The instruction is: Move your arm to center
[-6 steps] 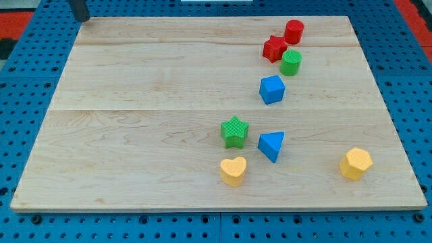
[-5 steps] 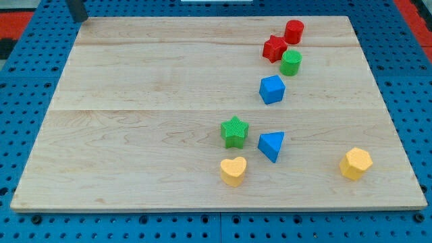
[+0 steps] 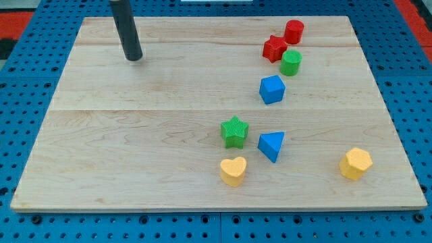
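Note:
My tip rests on the wooden board in its upper left part, far from every block. The nearest blocks lie well to the view's right: a blue cube-like block and a green star. The rod rises from the tip up out of the view's top.
A red cylinder, red star and green cylinder cluster at the upper right. A blue triangle and yellow heart lie near the bottom middle. A yellow hexagon sits at the lower right.
My tip has moved from the board's top left corner down and to the right onto the board. No block has moved.

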Controlling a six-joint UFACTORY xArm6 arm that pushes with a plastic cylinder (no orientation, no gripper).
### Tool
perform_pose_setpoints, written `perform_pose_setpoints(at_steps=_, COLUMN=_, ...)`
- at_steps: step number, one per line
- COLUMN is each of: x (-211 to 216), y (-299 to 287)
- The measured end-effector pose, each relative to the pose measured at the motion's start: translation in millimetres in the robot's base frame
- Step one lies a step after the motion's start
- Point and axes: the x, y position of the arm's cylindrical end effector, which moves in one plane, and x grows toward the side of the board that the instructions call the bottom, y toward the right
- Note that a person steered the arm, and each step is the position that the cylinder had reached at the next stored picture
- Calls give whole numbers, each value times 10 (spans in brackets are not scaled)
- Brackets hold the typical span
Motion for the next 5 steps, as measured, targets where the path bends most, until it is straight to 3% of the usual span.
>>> perform_pose_setpoints(at_steps=2, x=402, y=666)
perform_pose_setpoints(at_steps=5, x=1347, y=1250)
